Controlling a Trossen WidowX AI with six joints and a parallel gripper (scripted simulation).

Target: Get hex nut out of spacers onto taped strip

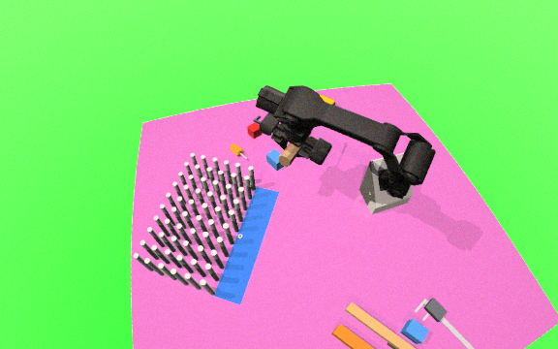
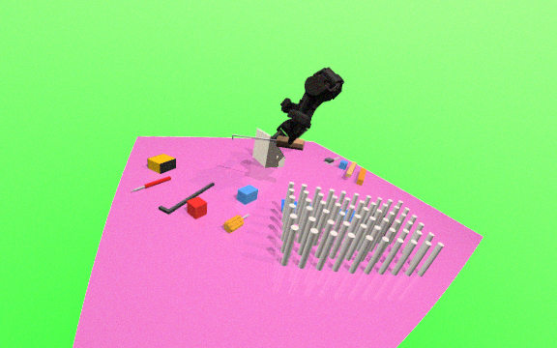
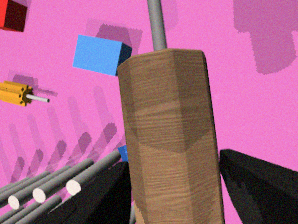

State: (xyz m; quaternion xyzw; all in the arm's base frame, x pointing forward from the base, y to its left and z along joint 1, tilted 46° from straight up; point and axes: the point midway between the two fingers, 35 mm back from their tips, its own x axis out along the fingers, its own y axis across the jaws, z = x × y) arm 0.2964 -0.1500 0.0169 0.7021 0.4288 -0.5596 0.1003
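the nut (image 1: 240, 236) lies on the taped strip (image 1: 259, 208), which runs along the front of the spacers (image 1: 211, 222) (image 2: 351, 237). a screwdriver (image 1: 236, 149) (image 2: 234, 223) (image 3: 16, 93) lies beyond one end of the spacer field, between it and a cube (image 1: 254, 130) (image 2: 196, 208) (image 3: 12, 15).

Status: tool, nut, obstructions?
Tool shut on wooden handle, held aloft. Nut on blue strip, beside spacers. Blue block near handle from above; clearance unclear.
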